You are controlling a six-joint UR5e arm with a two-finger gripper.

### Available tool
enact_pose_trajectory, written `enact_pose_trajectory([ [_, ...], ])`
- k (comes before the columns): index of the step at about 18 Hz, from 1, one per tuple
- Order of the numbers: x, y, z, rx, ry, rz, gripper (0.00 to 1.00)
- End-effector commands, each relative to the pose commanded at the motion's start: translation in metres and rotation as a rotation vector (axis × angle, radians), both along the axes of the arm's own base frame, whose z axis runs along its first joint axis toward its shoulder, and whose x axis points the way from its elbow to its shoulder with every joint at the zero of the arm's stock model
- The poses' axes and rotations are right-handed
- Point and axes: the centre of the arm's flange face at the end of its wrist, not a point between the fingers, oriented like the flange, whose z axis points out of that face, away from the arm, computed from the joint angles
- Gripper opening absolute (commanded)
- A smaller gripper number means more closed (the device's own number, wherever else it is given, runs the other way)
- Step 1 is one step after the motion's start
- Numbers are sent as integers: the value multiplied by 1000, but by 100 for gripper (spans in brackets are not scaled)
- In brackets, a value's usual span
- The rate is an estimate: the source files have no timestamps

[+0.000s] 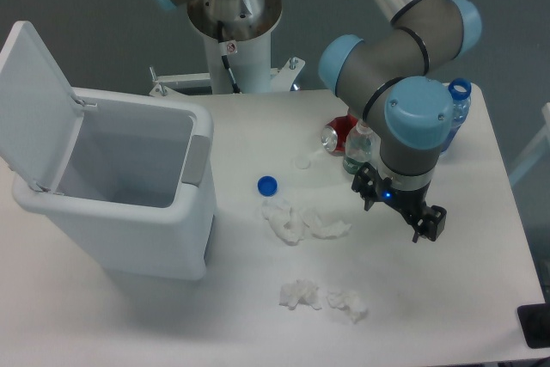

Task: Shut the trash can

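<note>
The trash can is a large white bin standing at the left of the table. Its flat white lid is swung up and back on the left side, so the inside shows and looks empty. A grey latch tab sits on the right rim. My gripper hangs over the right part of the table, far to the right of the can. It points down, its black fingers are apart, and it holds nothing.
A blue bottle cap and crumpled tissues lie between can and gripper, with more tissue nearer the front. A red can, a clear bottle and a blue-capped bottle stand behind the gripper. The arm's base is at the back.
</note>
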Motion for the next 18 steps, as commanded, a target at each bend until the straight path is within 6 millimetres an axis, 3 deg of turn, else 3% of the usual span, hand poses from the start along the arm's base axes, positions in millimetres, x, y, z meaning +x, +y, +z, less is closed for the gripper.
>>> enact_pose_trajectory([
  [7,-2,-2,1,57,-32,7,100],
  [12,2,-12,-13,56,-52,19,100],
  [18,9,-15,-1,79,-42,87,100],
])
